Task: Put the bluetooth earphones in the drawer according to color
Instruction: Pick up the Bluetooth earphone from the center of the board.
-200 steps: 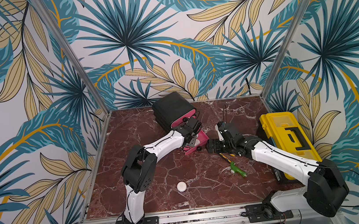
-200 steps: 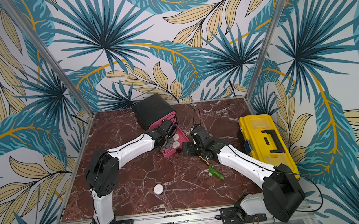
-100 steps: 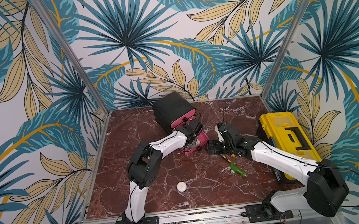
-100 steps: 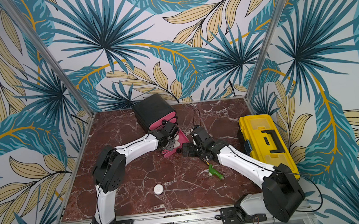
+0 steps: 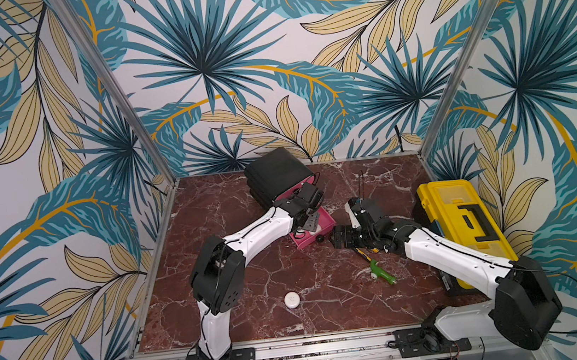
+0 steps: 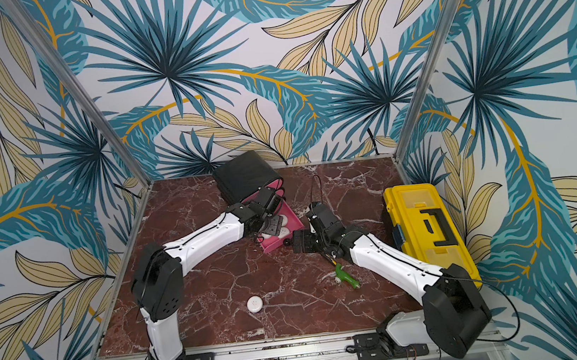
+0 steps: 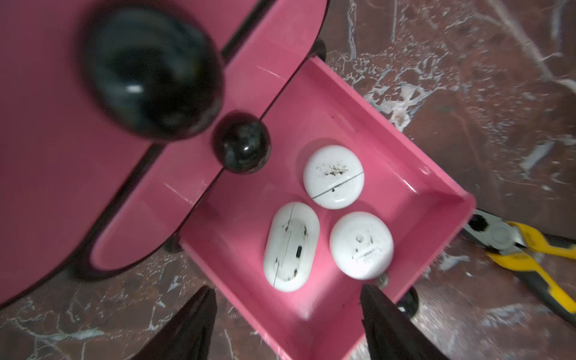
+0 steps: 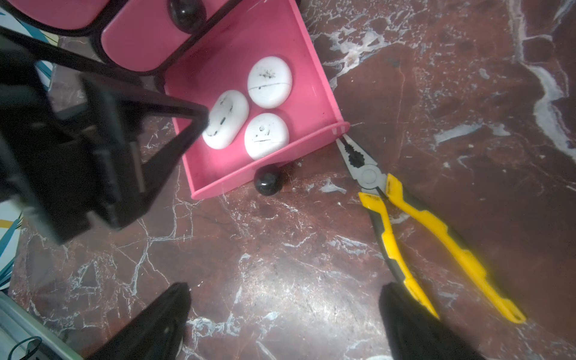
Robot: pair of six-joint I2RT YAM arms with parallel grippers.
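While the lowest pink drawer (image 7: 417, 174) of the black cabinet (image 5: 275, 173) is pulled out toward the table's (image 5: 385, 299) middle, three white earphone cases (image 7: 333, 176) are seen inside it. The left gripper (image 7: 285, 290) is held above them, fingers apart and empty. The right gripper (image 8: 285, 286) is likewise spread beside the pliers (image 8: 369, 176). A fourth white case (image 5: 292, 300) is seen near the front edge.
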